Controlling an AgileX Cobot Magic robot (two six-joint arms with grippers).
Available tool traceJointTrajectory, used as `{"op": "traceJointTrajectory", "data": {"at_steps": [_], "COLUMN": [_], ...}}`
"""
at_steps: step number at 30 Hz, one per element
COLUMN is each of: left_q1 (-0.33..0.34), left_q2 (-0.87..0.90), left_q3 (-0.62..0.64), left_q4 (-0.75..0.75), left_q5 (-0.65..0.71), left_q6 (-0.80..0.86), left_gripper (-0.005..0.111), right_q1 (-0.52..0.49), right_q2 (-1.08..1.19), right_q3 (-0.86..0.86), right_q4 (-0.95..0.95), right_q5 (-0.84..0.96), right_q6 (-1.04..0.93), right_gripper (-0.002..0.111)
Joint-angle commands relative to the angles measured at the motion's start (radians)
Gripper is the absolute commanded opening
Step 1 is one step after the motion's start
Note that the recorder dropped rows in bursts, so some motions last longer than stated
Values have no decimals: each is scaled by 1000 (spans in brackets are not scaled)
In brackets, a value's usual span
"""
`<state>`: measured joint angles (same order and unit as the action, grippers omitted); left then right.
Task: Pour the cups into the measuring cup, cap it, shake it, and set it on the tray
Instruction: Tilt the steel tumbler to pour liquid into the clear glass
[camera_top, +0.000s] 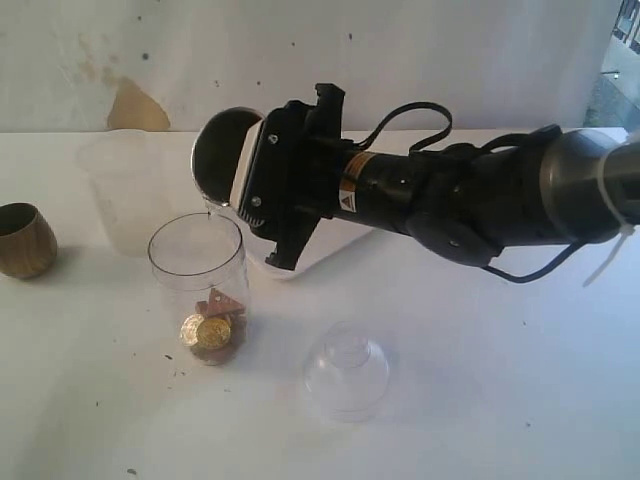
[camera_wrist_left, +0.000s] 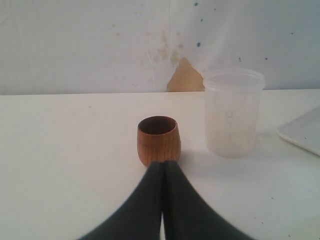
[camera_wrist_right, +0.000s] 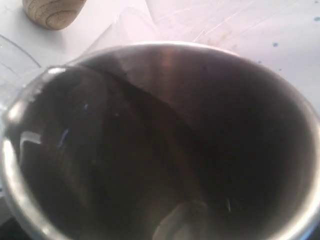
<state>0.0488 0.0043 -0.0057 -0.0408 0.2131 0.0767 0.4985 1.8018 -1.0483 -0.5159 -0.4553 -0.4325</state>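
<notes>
The clear measuring cup stands upright and uncapped, with gold coins and brown pieces at its bottom. Just above and behind its rim, my right gripper holds the steel tumbler, which is tipped on its side with its dark mouth toward the measuring cup. The tumbler's inside fills the right wrist view and looks dark. The wooden cup stands upright at the far left. My left gripper is shut and empty, its tips well away from the wooden cup. The white tray lies mostly hidden under my right arm.
A frosted white cup stands behind the measuring cup, to the right of the wooden cup in the left wrist view. A clear dome cap rests on the table in front of my right arm. A tray corner shows at the edge.
</notes>
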Motion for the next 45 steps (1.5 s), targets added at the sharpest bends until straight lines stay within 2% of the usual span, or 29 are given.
{"op": "traceJointTrajectory", "data": {"at_steps": [1,45], "left_q1": [1,1], "left_q2": [-4,-4], "left_q3": [6,6], "left_q4": [3,3], "left_q5": [-11,-11], "left_q6": [-2,-2], "left_gripper": [0,0], "right_q1": [1,1], "right_q2": [-17,-17], "right_q3": [-38,-95], "right_q4": [11,11], "right_q5": [-65,-17], "right_q6": [-12,-328], "right_gripper": [0,0]}}
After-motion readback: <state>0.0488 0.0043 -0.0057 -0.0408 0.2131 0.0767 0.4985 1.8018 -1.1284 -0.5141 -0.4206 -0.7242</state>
